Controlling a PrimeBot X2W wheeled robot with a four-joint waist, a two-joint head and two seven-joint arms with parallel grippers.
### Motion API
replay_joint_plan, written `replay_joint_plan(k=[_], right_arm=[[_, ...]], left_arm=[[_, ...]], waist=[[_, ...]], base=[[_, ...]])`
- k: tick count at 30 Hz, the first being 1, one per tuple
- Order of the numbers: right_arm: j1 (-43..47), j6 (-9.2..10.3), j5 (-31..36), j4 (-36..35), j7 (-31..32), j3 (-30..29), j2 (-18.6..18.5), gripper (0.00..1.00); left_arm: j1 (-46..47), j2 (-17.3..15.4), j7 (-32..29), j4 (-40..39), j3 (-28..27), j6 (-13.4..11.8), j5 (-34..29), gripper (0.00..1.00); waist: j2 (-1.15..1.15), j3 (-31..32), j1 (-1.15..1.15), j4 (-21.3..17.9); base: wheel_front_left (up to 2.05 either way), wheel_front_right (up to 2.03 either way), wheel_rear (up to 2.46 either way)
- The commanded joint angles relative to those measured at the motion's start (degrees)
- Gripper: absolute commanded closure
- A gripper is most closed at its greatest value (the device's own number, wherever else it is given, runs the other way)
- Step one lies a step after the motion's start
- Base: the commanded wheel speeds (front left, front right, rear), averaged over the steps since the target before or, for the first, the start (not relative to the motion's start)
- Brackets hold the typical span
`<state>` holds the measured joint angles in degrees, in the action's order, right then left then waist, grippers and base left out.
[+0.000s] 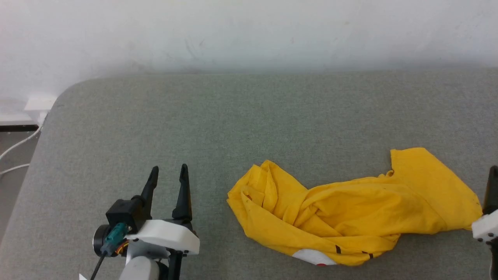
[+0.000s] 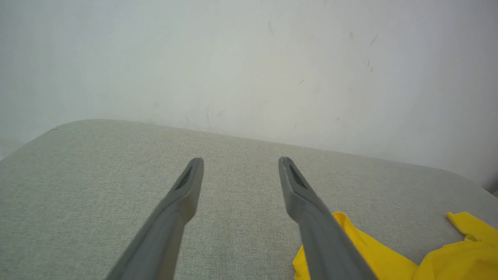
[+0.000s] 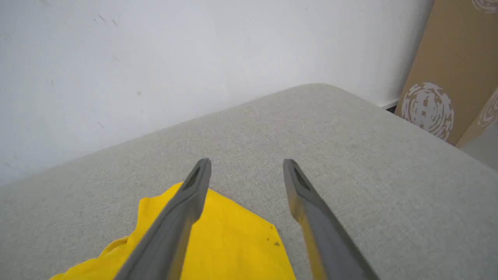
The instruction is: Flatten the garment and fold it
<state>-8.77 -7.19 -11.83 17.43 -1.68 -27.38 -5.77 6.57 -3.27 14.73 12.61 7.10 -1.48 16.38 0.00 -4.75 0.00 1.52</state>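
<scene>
Garment (image 1: 350, 210) bunched; right tool (image 3: 247, 163) seemingly over its edge.

You will find no text, number or brand name to read. The box (image 3: 455, 50), at 2 o'clock in the right wrist view, carries a round white emblem (image 3: 427, 109) of small blocks, without letters. The garment (image 1: 350, 210) print, at its 6 o'clock edge, has no words either.
</scene>
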Motion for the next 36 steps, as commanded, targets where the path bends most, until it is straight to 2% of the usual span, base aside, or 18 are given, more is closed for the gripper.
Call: replay_joint_plan(k=[1, 7, 14, 20, 24, 29, 33, 36], right_arm=[[0.1, -0.30, 0.7, -1.2, -1.5, 0.7, 0.5, 0.00], [4.5, -0.30, 2.8, -9.3, -5.0, 8.7, 1.8, 0.00], [13.4, -0.30, 4.4, -20.6, -2.8, 20.5, 2.8, 0.00], [18.4, -0.30, 3.0, -26.8, -1.3, 26.5, 2.9, 0.00], [20.2, -0.30, 2.2, -29.3, -0.7, 28.9, 2.9, 0.00], [20.6, -0.30, 1.8, -30.8, -0.1, 31.3, 2.9, 0.00], [19.7, -0.30, 1.4, -31.0, 0.2, 31.9, 2.9, 0.00], [18.8, -0.30, 1.2, -31.0, 0.0, 31.9, 2.9, 0.00]], left_arm=[[0.6, 0.0, 0.3, 0.1, -0.2, 0.4, -0.7, 0.00], [-0.1, -0.4, 0.3, 0.8, 0.3, 0.5, -1.4, 0.00], [0.3, -0.7, -0.2, 1.4, 1.8, 0.7, -2.1, 0.00], [2.3, -0.8, -1.8, 1.9, 4.4, 1.9, -3.1, 0.00], [6.0, -0.7, -5.8, 3.7, 9.2, 4.8, -4.4, 0.00], [12.1, -0.5, -14.8, 8.7, 17.9, 8.2, -5.2, 0.00], [16.9, -0.7, -22.1, 13.1, 26.3, 8.9, -3.3, 0.00], [20.6, -2.0, -27.2, 15.9, 33.4, 8.9, 0.4, 0.00]], waist=[[0.00, 0.7, 0.00, -0.3], [0.00, 2.7, 0.00, -1.2], [0.00, 4.3, 0.00, -2.2], [0.00, 4.6, 0.00, -3.1], [0.00, 3.9, 0.00, -3.8], [0.00, 2.6, 0.00, -5.4], [0.00, 1.3, 0.00, -7.0], [0.00, 0.4, 0.00, -8.1]], base=[[0.00, 0.00, 0.00], [0.00, 0.00, 0.00], [0.00, 0.00, 0.00], [0.00, 0.00, 0.00], [0.00, 0.00, 0.00], [0.00, 0.00, 0.00], [0.00, 0.00, 0.00], [0.00, 0.00, 0.00]])
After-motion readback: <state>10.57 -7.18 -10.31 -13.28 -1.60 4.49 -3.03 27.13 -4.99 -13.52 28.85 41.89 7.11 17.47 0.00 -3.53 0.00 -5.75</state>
